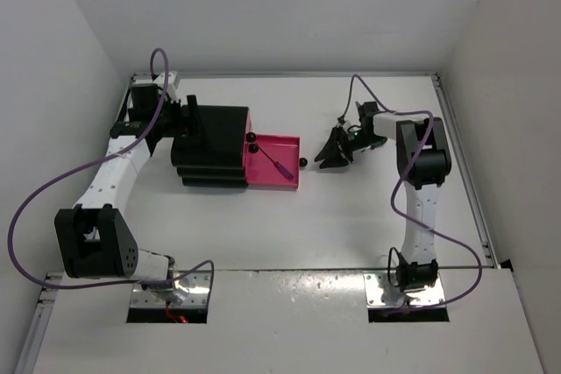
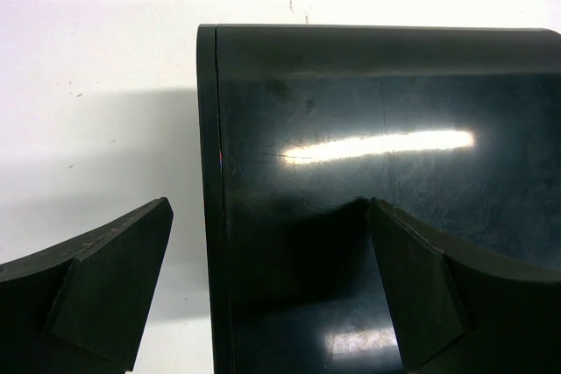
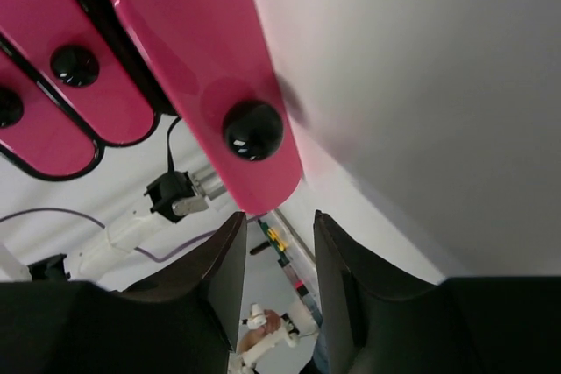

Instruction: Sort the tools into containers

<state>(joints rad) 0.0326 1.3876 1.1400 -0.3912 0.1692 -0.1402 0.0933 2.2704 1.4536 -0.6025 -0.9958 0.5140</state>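
Observation:
The black cabinet (image 1: 210, 146) stands left of centre with three pink drawers. The lowest drawer (image 1: 285, 144) is pulled out to the right, and one thin dark tool (image 1: 279, 164) lies in it. No other tool shows. My right gripper (image 1: 331, 151) is open and empty, just right of that drawer's black knob (image 1: 302, 162). In the right wrist view the knob (image 3: 253, 129) sits just above the gripper (image 3: 279, 247), apart from it. My left gripper (image 1: 187, 120) is open at the cabinet's back. In the left wrist view the gripper (image 2: 272, 278) straddles the edge of the cabinet (image 2: 368, 129).
The two upper drawers are shut, their knobs (image 1: 252, 143) one above the other; they show in the right wrist view (image 3: 74, 65). White walls close the table at the back and both sides. Purple cables loop from both arms.

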